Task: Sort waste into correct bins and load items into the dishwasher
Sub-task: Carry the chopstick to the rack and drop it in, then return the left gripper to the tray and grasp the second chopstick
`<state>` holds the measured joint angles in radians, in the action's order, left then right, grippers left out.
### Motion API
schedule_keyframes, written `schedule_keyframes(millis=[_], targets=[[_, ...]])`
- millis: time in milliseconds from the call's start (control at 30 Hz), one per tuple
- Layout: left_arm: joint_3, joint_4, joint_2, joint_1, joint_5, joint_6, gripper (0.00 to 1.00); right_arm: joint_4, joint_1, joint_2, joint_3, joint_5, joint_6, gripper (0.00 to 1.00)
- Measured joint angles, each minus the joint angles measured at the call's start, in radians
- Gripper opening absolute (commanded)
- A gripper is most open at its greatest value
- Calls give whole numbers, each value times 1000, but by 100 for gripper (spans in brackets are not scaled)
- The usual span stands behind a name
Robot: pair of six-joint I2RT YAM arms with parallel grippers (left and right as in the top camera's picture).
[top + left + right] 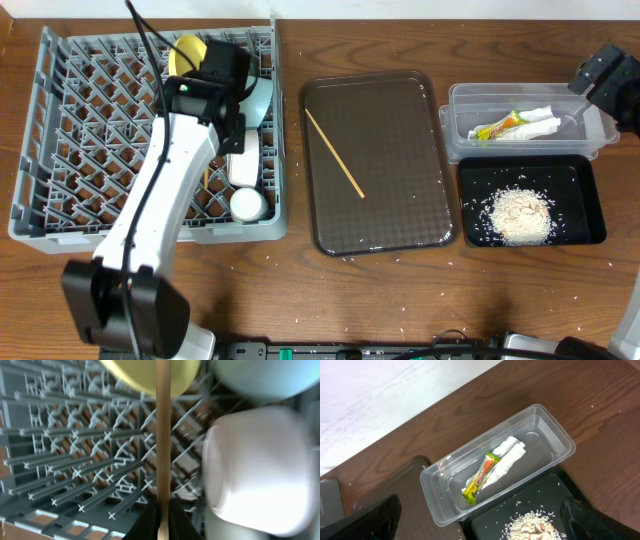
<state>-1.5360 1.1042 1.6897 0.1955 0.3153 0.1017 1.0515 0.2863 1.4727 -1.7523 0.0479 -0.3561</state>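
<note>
Wooden table (300,300) holds it all. Left gripper (162,510) pinches one chopstick (163,435) above the dish rack (70,140); dropped crooked, it could slip through the holes. Second chopstick (335,155) lies on the brown tray (400,190). Right gripper (603,78) hangs open by the clear tub (555,430)

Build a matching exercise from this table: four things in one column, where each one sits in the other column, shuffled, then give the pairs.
Things:
1. wrapper
2. rice scraps
3. yellow plate
4. chopstick lying flat

Places:
A. grey dish rack
B. brown serving tray
C. clear tub
D. black tray

Pairs: 1-C, 2-D, 3-A, 4-B
</note>
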Motion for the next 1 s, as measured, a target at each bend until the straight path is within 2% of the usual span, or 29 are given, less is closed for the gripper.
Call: schedule_keyframes(millis=[200,233,300,367,667,767,833,1000], targets=[[40,2,79,-34,5,-6,9,0,0,0,0,0,0,99],[40,2,88,-34,5,-6,15,0,0,0,0,0,0,99],[40,3,99,-34,4,-10,32,0,0,0,0,0,0,99],[40,3,102,-33,3,-14,40,0,0,0,0,0,0,99],[19,88,102,-33,3,-11,40,0,0,0,0,0,0,99],[-49,99,99,-30,-53,10,39,0,0,0,0,0,0,99],[-98,77,84,-22,-145,68,35,0,0,0,0,0,0,99],[-124,-51,30,58,-349,280,35,0,0,0,0,0,0,99]])
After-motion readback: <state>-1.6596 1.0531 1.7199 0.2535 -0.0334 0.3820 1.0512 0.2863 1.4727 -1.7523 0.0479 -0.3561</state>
